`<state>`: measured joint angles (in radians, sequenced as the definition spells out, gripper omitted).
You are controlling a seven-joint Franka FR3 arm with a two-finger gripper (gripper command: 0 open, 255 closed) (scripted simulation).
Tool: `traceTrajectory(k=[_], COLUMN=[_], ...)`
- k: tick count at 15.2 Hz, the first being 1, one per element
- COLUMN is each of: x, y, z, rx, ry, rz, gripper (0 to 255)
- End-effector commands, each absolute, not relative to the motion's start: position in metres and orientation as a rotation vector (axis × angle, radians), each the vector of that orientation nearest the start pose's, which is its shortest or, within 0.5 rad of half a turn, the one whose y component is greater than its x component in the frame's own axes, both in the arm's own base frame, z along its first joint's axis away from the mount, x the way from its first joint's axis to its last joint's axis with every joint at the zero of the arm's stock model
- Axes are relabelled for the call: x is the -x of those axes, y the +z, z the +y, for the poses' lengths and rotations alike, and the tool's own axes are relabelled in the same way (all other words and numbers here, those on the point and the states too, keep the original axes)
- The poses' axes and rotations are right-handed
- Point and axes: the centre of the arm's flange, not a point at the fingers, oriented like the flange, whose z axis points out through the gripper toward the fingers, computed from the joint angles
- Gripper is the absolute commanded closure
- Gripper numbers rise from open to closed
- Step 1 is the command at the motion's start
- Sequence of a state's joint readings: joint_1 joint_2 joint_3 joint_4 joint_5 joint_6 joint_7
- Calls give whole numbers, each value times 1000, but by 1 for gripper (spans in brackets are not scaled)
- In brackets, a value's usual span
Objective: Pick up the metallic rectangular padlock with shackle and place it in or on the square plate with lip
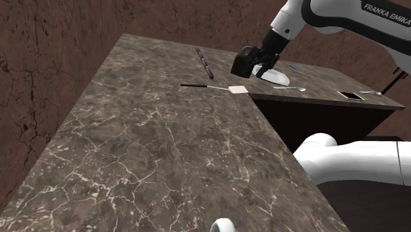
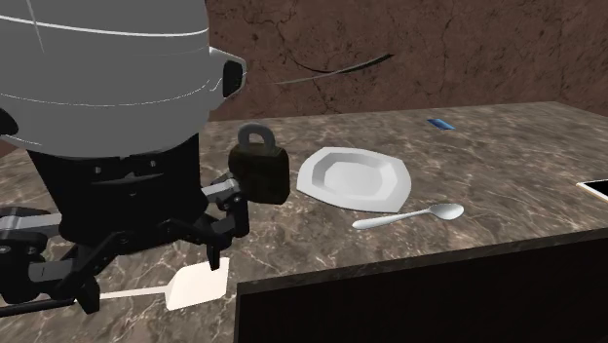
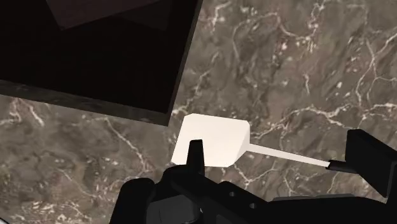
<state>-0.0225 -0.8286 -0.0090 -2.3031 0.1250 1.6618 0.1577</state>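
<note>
Hovering above a marble-patterned countertop [image 1: 164, 151], the Franka arm's black gripper [image 3: 280, 160] hangs with its jaws spread apart and nothing between them. Directly beneath it lies the white blade of a spatula [image 3: 211, 141], near the white square plate [image 2: 312, 181] on the padlock's side of it. The dark metallic padlock [image 2: 259, 168] stands upright on the counter, shackle uppermost, just beside the plate's rim and not on it; whether it touches the rim cannot be told. A silver spoon [image 2: 404, 216] lies just beside the plate on the side nearer the counter's edge, and a small blue object [image 2: 440, 123] sits well beyond the plate, toward the wall. The plate itself is bare.

By this showing the task stands at its very start: the padlock is neither grasped nor lifted, and the gripper is over the spatula rather than around the lock. Everything appears left to do: bringing the open jaws across to the padlock, closing on its body, lifting it clear of the counter, and carrying it the short way over the lip to set it down within the plate.
</note>
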Motion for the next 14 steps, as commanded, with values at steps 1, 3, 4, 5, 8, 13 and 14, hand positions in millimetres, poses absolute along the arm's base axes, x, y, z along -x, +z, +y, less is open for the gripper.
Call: traceTrajectory(k=[1,3,4,5,8,13,14], x=[-304,-313,-319,-324,-343,-380,-388], y=[638,640,641,642,646,652,654], z=[2,-23,-35,-47,-82,-137,-147], rx=[2973,2992,3000,3008,3030,3056,3060], ry=[-267,-249,-240,-231,-203,-155,-145], rz=[278,205,168,131,18,-172,-210], gripper=[0,0,0,0,0,0,0])
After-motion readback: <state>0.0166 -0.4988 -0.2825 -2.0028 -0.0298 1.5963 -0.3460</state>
